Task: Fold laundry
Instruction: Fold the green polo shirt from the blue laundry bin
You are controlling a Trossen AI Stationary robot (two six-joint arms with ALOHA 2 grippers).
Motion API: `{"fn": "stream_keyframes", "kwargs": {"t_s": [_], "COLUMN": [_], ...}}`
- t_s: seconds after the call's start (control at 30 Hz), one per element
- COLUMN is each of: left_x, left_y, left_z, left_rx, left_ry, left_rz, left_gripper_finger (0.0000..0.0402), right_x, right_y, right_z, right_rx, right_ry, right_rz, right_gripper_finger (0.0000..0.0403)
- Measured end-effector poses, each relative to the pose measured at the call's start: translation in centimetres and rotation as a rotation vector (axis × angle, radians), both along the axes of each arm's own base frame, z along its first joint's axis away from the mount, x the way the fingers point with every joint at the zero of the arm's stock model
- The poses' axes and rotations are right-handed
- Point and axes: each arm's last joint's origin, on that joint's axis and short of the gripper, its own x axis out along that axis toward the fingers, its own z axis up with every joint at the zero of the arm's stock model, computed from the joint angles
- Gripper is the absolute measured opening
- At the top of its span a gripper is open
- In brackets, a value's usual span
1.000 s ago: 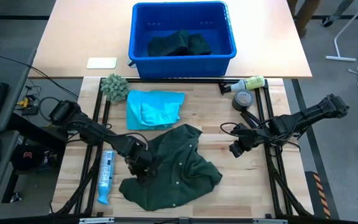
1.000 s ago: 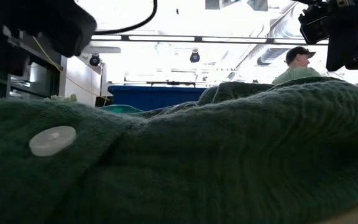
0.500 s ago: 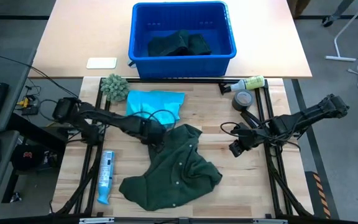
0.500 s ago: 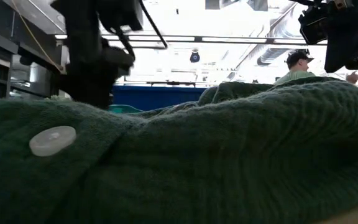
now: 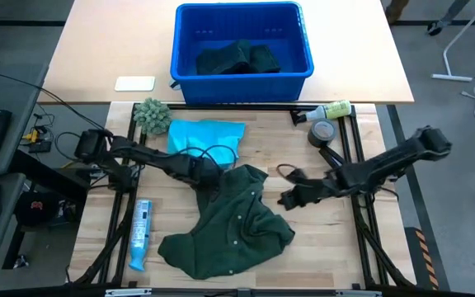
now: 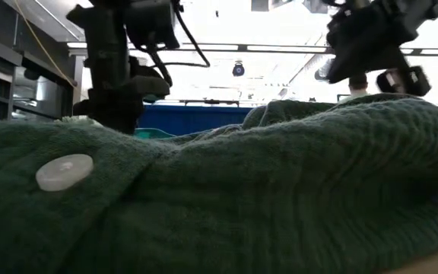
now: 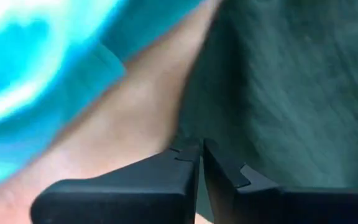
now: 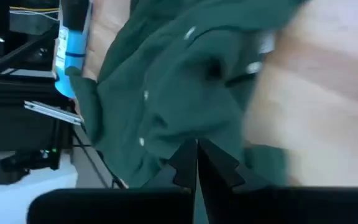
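Filling roughly the lower half of the low view, the dark green garment (image 6: 280, 190) hides the table surface there; only one white button (image 6: 65, 171) on it at left shows clearly. In the high view the same garment (image 5: 233, 224) lies crumpled at lower centre of the wooden table (image 5: 320, 247), its long axis running diagonally from the lower left lobe up to its upper right corner near centre frame. Its outline is irregular and no collar or sleeve can be made out.

The turquoise shirt (image 5: 204, 143) lies just above it, upper left of centre, partly covered by the left arm's cable. More dark cloth (image 5: 239, 58) sits in the blue bin (image 5: 184, 66) at top centre, shape unreadable.

The left gripper (image 5: 208, 179) rests at the green garment's upper left edge, between it and the turquoise piece. Its wrist view shows the fingers (image 7: 166, 171) pressed together at the cloth's edge; whether any fabric is caught cannot be told.

The right gripper (image 5: 289, 198) hangs just beside the garment's right edge, fingers (image 8: 182, 163) pressed together, nothing between them. That wrist view is smeared; a blue tube (image 8: 74, 43) shows at its upper left.
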Motion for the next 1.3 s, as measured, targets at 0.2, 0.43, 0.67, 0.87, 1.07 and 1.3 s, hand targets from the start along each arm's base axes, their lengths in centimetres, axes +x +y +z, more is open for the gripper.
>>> {"fn": "stream_keyframes", "kwargs": {"t_s": [0.2, 0.43, 0.67, 0.87, 1.07, 1.3], "left_x": [-0.5, -1.6, -1.7, -3.0, -6.3, -7.2], "left_y": [-3.1, -3.0, -2.6, -2.6, -2.8, -3.0], "left_z": [0.0, -2.4, -5.2, -4.9, -3.5, -2.4], "left_rx": [0.041, 0.116, 0.047, 0.061, 0.109, 0.140], "left_ry": [-0.028, 0.003, -0.022, 0.100, 0.328, 0.345], "left_rz": [0.009, 0.041, 0.065, -0.010, -0.055, -0.072], "left_gripper_finger": [0.0000, 0.0000, 0.0000, 0.0000, 0.0000, 0.0000], "right_x": [2.8, 3.6, 4.2, 2.6, -1.3, -4.4], "right_y": [1.1, 1.6, 2.5, 3.1, 2.3, 0.4], "right_z": [-2.1, -3.6, -6.7, -9.4, -7.9, -3.1], "right_rx": [0.067, 0.135, 0.181, 0.157, 0.009, -0.109], "right_ry": [-0.074, -0.049, 0.067, 0.333, 0.593, 0.513], "right_rz": [-0.017, -0.076, -0.051, -0.018, 0.020, -0.021], "right_gripper_finger": [0.0000, 0.0000, 0.0000, 0.0000, 0.0000, 0.0000]}}
